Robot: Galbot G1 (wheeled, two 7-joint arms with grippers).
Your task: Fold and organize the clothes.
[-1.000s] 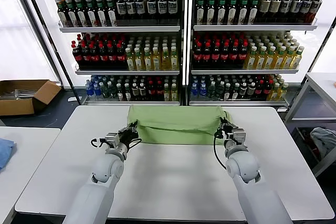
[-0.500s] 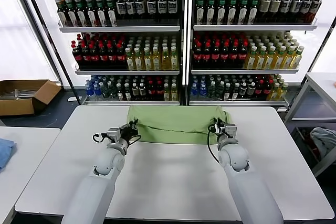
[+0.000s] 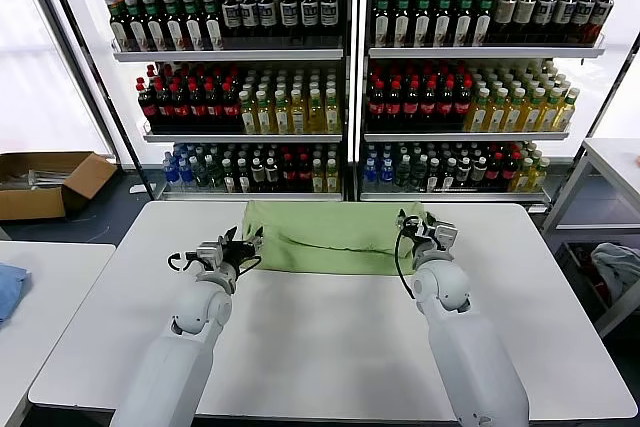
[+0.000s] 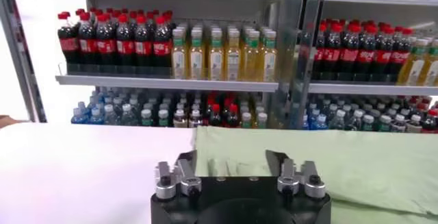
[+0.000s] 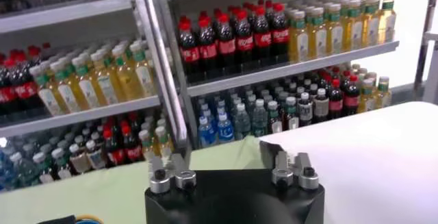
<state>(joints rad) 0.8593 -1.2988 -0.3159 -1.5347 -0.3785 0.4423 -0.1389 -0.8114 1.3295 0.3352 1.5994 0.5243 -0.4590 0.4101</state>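
The clothes (image 3: 330,237), a light green shirt, lie folded into a wide flat band at the far middle of the white table (image 3: 330,347). My left gripper (image 3: 250,241) is at the band's left end, open, with nothing between its fingers. In the left wrist view the gripper (image 4: 230,158) has its jaws wide apart, and the green cloth (image 4: 328,167) lies on the table beyond them. My right gripper (image 3: 409,220) is at the band's right end, also open. The right wrist view shows this gripper (image 5: 226,155) just above the cloth's corner (image 5: 102,191). Collar, buttons and print are hidden.
Shelves of bottles (image 3: 340,87) stand right behind the table's far edge. A cardboard box (image 3: 45,182) lies on the floor at far left. A blue cloth (image 3: 8,289) lies on a side table at left. A grey-blue cloth (image 3: 620,267) hangs at right below another table (image 3: 610,167).
Both grippers have gone from shut to open and let go of the shirt's lifted edge, which now lies flat. The right gripper has moved farther towards the shelves.
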